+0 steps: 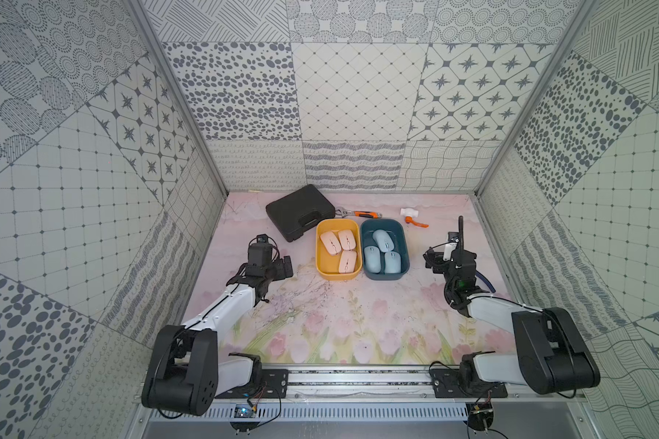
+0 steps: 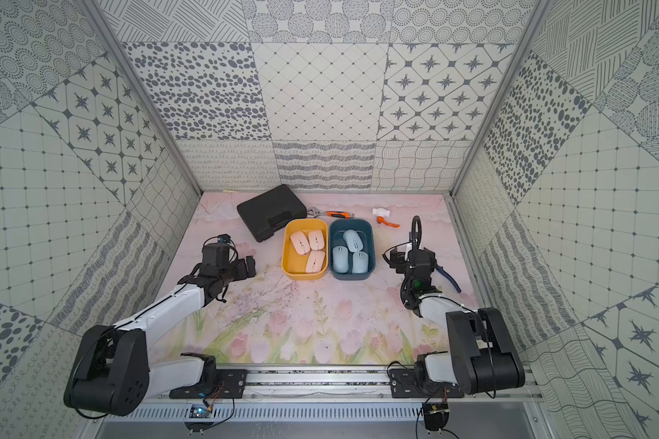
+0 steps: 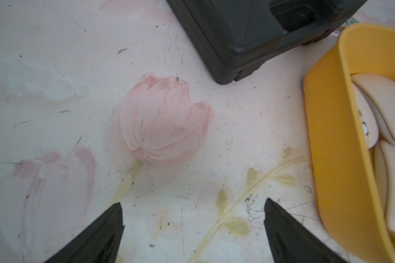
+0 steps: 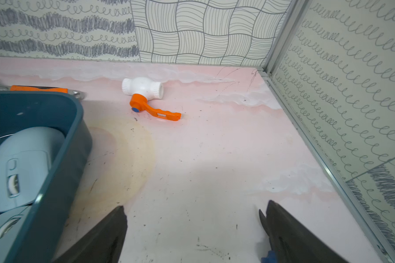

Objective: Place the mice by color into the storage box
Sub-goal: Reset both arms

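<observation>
Pink mice [image 1: 331,243] are contained in yellow bin [image 1: 326,267], blue mice [image 1: 382,240] in teal bin [image 1: 406,249]; left hand [image 3: 193,201] and right hand [image 4: 196,204] are spread above tabletop [image 1: 358,315].

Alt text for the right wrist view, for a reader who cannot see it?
The right gripper hangs open and empty over the pink table, beside a dark blue bin holding light blue mice. Farther off lie a white valve with an orange handle and an orange-handled wrench.
</observation>
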You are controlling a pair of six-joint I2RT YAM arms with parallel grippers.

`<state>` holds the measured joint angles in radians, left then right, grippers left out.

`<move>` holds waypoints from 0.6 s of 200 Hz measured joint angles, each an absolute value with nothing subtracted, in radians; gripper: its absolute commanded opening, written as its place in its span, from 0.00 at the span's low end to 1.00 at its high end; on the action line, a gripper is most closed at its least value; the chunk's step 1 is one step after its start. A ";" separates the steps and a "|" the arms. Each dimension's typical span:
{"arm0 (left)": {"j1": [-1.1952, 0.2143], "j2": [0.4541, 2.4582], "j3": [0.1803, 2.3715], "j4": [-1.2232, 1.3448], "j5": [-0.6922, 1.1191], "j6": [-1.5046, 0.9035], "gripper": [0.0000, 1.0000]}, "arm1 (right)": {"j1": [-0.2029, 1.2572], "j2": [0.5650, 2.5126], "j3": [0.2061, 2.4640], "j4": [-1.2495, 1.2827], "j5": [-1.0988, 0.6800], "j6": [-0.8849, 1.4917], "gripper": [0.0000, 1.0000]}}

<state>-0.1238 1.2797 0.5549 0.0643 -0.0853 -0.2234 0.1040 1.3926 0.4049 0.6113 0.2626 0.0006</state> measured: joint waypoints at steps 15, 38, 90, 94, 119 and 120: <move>-0.105 1.317 0.509 0.180 -0.076 -0.180 0.99 | 0.093 1.439 0.400 0.665 0.242 0.009 0.99; -0.072 1.396 0.439 0.363 -0.047 -0.130 1.00 | 0.078 1.483 0.400 0.692 0.184 0.019 0.99; -0.044 1.539 0.398 0.631 0.018 -0.066 1.00 | 0.018 1.551 0.395 0.776 0.083 0.052 0.99; -0.040 1.545 0.397 0.640 0.022 -0.064 1.00 | 0.018 1.551 0.395 0.779 0.079 0.052 0.99; -0.025 1.566 0.394 0.714 0.045 -0.054 0.99 | 0.018 1.551 0.395 0.791 0.059 0.053 0.99; -0.025 1.567 0.394 0.717 0.046 -0.052 1.00 | 0.018 1.551 0.395 0.791 0.060 0.053 0.99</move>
